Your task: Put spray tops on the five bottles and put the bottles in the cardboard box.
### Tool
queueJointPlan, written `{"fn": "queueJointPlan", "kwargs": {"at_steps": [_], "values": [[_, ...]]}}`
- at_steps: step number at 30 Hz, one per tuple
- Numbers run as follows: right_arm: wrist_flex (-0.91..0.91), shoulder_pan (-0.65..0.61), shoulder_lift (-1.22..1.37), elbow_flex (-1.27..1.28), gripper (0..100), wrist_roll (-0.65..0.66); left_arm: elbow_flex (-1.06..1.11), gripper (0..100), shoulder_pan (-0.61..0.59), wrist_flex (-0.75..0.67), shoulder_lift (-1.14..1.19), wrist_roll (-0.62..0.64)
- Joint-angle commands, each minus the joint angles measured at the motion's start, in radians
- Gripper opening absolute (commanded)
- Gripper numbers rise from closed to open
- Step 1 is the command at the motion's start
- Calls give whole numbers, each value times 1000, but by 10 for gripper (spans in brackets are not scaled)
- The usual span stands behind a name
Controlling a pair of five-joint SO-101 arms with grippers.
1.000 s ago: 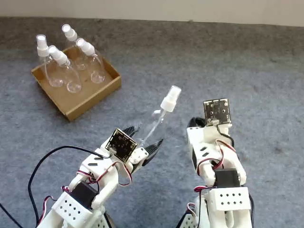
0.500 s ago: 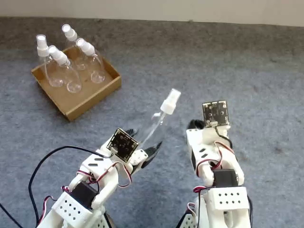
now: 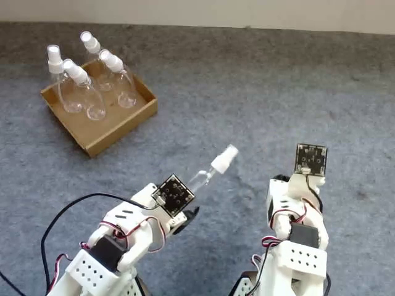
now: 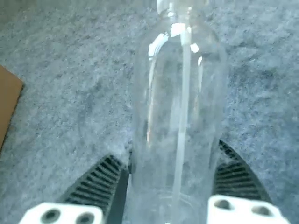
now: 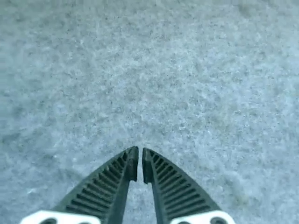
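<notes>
A clear bottle [image 3: 203,177] with a white spray top [image 3: 224,159] is held tilted above the carpet by my left gripper [image 3: 182,217], which is shut on its lower body. In the left wrist view the bottle [image 4: 179,116] fills the space between the two black fingers [image 4: 97,185]. Several more capped bottles [image 3: 86,80] stand in the cardboard box [image 3: 117,132] at the far left. My right gripper [image 5: 139,170] is shut with nothing in it, over bare carpet; its arm [image 3: 299,209] is at the front right.
Grey carpet [image 3: 259,92] covers the table, with open room between the box and the arms. A black cable [image 3: 52,222] loops at the front left. A corner of the box [image 4: 8,100] shows in the left wrist view.
The left gripper has pulled back and lowered with the bottle, whose spray top now points more to the right. The right arm has moved away to the right.
</notes>
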Motion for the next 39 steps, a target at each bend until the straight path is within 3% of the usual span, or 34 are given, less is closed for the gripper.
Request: {"fn": "queueJointPlan", "kwargs": {"at_steps": [1,7,15,25,33,39], "values": [[-30,19,-8,-10,11,-2,-145,120,-5,147,-13,-9],[-30,21,-8,36,11,-2,-182,120,-7,281,-4,-25],[-30,13,-8,42,11,-2,-179,120,-128,279,-4,-69],[-33,-183,-8,33,11,-3,-28,120,-133,-57,-12,5],[-199,-248,-8,18,11,-9,76,120,-31,-313,-13,104],[-202,-348,-8,15,11,-9,84,120,27,-341,-13,190]]}}
